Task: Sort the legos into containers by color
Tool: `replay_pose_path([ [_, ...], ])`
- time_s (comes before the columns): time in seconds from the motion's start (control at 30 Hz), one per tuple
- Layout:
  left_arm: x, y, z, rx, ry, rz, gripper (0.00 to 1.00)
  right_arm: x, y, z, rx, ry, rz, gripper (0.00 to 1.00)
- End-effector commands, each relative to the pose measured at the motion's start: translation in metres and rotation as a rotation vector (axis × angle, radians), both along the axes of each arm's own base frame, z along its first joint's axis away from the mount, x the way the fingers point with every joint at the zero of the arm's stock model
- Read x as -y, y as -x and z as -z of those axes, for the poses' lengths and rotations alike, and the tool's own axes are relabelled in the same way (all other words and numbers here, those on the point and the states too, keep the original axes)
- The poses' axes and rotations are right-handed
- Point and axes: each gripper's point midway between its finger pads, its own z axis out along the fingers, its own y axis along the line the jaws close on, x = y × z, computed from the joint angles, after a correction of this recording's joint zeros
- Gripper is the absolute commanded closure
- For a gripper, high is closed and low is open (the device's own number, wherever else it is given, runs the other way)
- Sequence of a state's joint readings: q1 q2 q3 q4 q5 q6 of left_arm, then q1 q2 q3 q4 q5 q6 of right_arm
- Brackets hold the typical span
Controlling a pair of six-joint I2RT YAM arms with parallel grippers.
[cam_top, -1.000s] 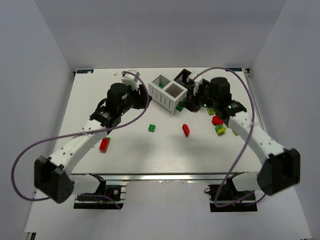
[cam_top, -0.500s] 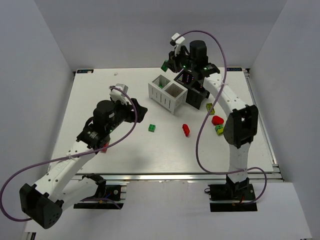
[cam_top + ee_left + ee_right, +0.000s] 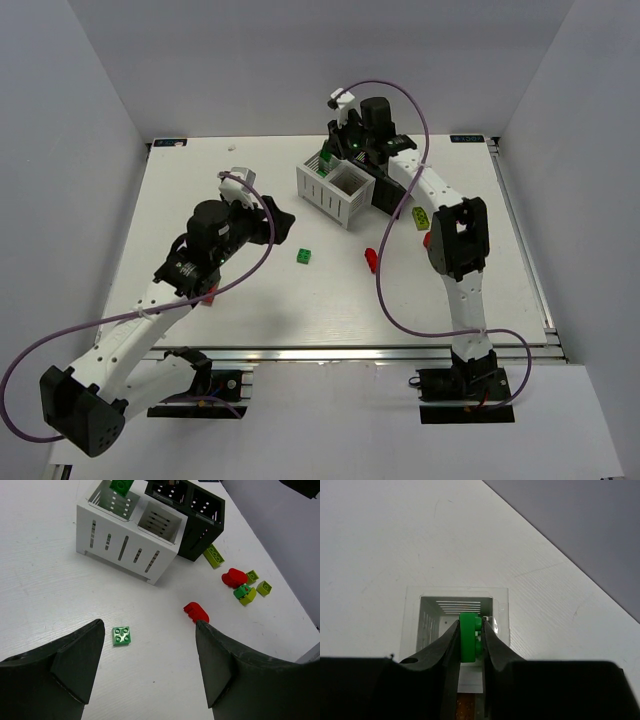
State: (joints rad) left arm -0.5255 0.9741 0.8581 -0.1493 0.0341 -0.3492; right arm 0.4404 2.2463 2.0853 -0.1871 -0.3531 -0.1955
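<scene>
My right gripper (image 3: 470, 630) is shut on a green lego (image 3: 468, 639) held on edge. It hangs right over the far compartment of the white container (image 3: 412, 615). From above, that lego (image 3: 325, 157) sits over the white container (image 3: 325, 202), with the black container (image 3: 383, 200) beside it. My left gripper (image 3: 150, 630) stands open above the table with nothing between its fingers. A small green lego (image 3: 121, 635) lies just inside its left finger and a red lego (image 3: 196, 612) near its right finger.
Right of the black container (image 3: 200, 517) lie a yellow-green brick (image 3: 213, 556), a red brick (image 3: 234, 577), a green and yellow pair (image 3: 245, 593) and another yellow-green one (image 3: 263, 587). The right arm arches over that side of the table.
The right arm has swung over from beside the black container to above the white one, carrying the green lego. My left gripper has drawn back from the white container and opened.
</scene>
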Motion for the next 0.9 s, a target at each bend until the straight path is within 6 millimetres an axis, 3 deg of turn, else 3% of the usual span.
replay_pose_path([
  [0.0, -0.001, 0.0, -0.003, 0.02, 0.003, 0.0, 0.18, -0.006, -0.007, -0.033, 0.09, -0.018, 0.001, 1.0],
  [0.1, -0.001, -0.002, 0.001, 0.014, -0.009, -0.006, 0.18, -0.007, -0.004, -0.028, 0.078, -0.014, -0.005, 0.78],
  [0.13, -0.001, -0.003, 0.002, 0.01, -0.011, -0.006, 0.18, -0.006, -0.002, -0.026, 0.074, -0.01, -0.006, 0.65],
  [0.23, -0.001, -0.004, 0.006, 0.003, -0.022, -0.011, 0.18, -0.004, 0.001, -0.028, 0.072, -0.009, -0.003, 0.53],
  [0.4, -0.002, -0.007, 0.012, -0.003, -0.037, -0.014, 0.18, -0.002, 0.009, -0.036, 0.072, -0.017, -0.003, 0.48],
  [0.47, -0.001, -0.007, 0.016, -0.012, -0.043, -0.014, 0.18, 0.002, 0.016, -0.059, 0.095, -0.025, -0.006, 0.48],
  [0.5, 0.0, -0.009, 0.019, -0.017, -0.046, -0.011, 0.19, 0.006, 0.024, -0.059, 0.078, -0.01, -0.013, 0.48],
  [0.53, 0.002, -0.009, 0.023, -0.027, -0.05, -0.003, 0.24, 0.01, 0.04, -0.088, 0.11, -0.025, -0.034, 0.44],
  [0.57, 0.004, -0.009, 0.027, -0.035, -0.053, 0.009, 0.28, 0.013, 0.053, -0.099, 0.108, -0.032, -0.053, 0.41],
  [0.6, 0.007, -0.011, 0.034, -0.055, -0.062, 0.02, 0.34, 0.014, 0.078, -0.078, 0.028, -0.02, -0.11, 0.34],
  [0.63, 0.011, -0.01, 0.036, -0.064, -0.058, 0.042, 0.4, 0.022, 0.109, -0.112, 0.063, -0.055, -0.149, 0.21],
  [0.67, 0.013, -0.01, 0.039, -0.074, -0.062, 0.048, 0.51, 0.026, 0.131, -0.115, 0.048, -0.073, -0.179, 0.15],
  [0.7, 0.015, -0.012, 0.045, -0.089, -0.067, 0.052, 0.54, 0.028, 0.161, -0.077, -0.039, -0.083, -0.242, 0.11],
  [0.73, 0.015, -0.013, 0.048, -0.097, -0.072, 0.049, 0.54, 0.038, 0.194, -0.106, 0.022, -0.123, -0.28, 0.11],
  [0.77, 0.014, -0.014, 0.051, -0.106, -0.077, 0.043, 0.52, 0.043, 0.213, -0.106, 0.017, -0.143, -0.295, 0.11],
  [0.8, 0.014, -0.016, 0.058, -0.124, -0.089, 0.039, 0.49, 0.054, 0.245, -0.099, 0.009, -0.156, -0.326, 0.11],
  [0.83, 0.014, -0.017, 0.065, -0.141, -0.1, 0.034, 0.44, 0.059, 0.259, -0.094, -0.001, -0.159, -0.334, 0.11],
  [0.87, 0.014, -0.019, 0.07, -0.154, -0.11, 0.026, 0.34, 0.063, 0.273, -0.091, 0.0, -0.162, -0.353, 0.11],
])
